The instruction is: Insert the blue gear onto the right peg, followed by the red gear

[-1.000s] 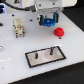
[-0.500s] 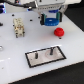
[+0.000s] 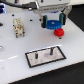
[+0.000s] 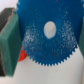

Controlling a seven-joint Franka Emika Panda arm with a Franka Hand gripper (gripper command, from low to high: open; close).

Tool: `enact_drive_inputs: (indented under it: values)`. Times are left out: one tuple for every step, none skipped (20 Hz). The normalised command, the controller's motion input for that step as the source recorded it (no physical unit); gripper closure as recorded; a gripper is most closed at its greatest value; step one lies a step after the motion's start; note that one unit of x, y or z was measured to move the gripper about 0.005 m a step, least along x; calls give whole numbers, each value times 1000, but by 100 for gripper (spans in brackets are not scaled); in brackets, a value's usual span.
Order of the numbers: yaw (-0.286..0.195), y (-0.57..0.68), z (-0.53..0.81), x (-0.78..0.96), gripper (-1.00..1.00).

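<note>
My gripper [image 3: 52, 21] hangs over the back of the table, shut on the blue gear [image 3: 53, 24], which is held flat between the fingers. In the wrist view the blue gear [image 4: 47, 34] fills most of the picture, its toothed rim and centre hole plain to see, with a green finger pad [image 4: 8, 42] pressed on one side. The red gear [image 3: 59, 33] lies on the table just beside and below the held gear. The grey plate [image 3: 44, 60] with its black border lies nearer the front. The right peg [image 3: 50, 50] stands free on it.
A second dark peg [image 3: 36, 56] stands on the same plate, toward the exterior view's left. A beige block-like fixture [image 3: 19, 27] sits at the exterior view's left, and a small blue object [image 3: 2, 23] lies by the table's left edge.
The gripper with the blue gear has shifted slightly toward the exterior view's right. The red gear and the plate have stayed put.
</note>
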Motion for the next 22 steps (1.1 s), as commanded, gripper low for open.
enact_drive_inputs:
  values:
    - [0,-179,155,866,100]
    - [0,-198,114,866,100]
    - [0,-202,109,861,100]
    - [0,-196,107,865,100]
    - [0,-195,117,863,100]
    - [0,-166,30,840,100]
    - [0,-198,16,795,100]
    - [0,-186,3,751,100]
    - [0,-188,-4,720,100]
    - [0,-141,15,651,100]
    - [0,-155,-11,563,100]
    - [0,-148,-63,572,100]
    - [0,-180,-91,465,100]
    - [0,-156,-83,421,100]
    - [0,-120,-82,356,100]
    - [0,-164,-86,287,100]
    - [0,-145,-89,243,100]
    - [0,-139,-96,210,100]
    - [0,-99,-104,159,100]
    - [0,-8,-101,133,100]
    - [0,-21,-104,101,100]
    - [0,-22,-81,77,100]
